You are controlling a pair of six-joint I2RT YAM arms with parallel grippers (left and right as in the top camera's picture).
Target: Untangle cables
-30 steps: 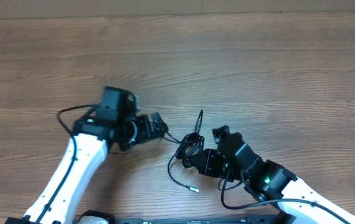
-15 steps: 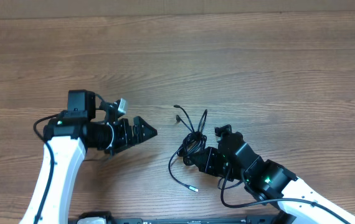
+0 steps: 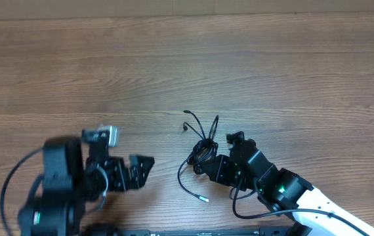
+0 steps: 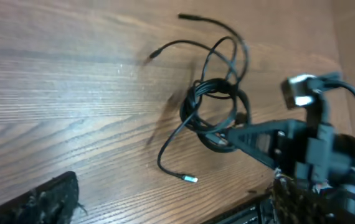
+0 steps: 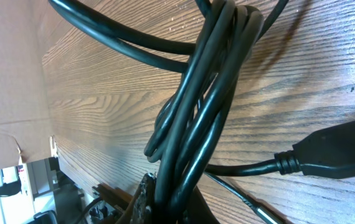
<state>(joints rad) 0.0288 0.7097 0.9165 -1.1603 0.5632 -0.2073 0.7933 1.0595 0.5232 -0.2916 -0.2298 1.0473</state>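
The cables (image 3: 203, 148) are a knot of thin black cords in the middle of the wooden table (image 3: 187, 59). Loose ends fan out above the knot, and one strand trails down to a silver plug (image 3: 205, 198). My right gripper (image 3: 204, 168) is shut on the lower edge of the bundle. In the right wrist view, the cords (image 5: 210, 93) run straight down between its fingertips (image 5: 147, 198). My left gripper (image 3: 144, 172) is open and holds nothing, well left of the knot. Its view shows the cables (image 4: 218, 102) ahead and the right gripper's fingers (image 4: 252, 138) pinching them.
A thick black plug (image 5: 342, 152) with its cord hangs in the air beside the held bundle. The table's near edge (image 4: 252, 205) runs just below both grippers. A brown wall (image 3: 174, 8) stands along the far side.
My left arm has pulled away from the bundle, leftward and toward the near edge. A cord end it was at now is free at the knot's upper left. The right arm has stayed still.
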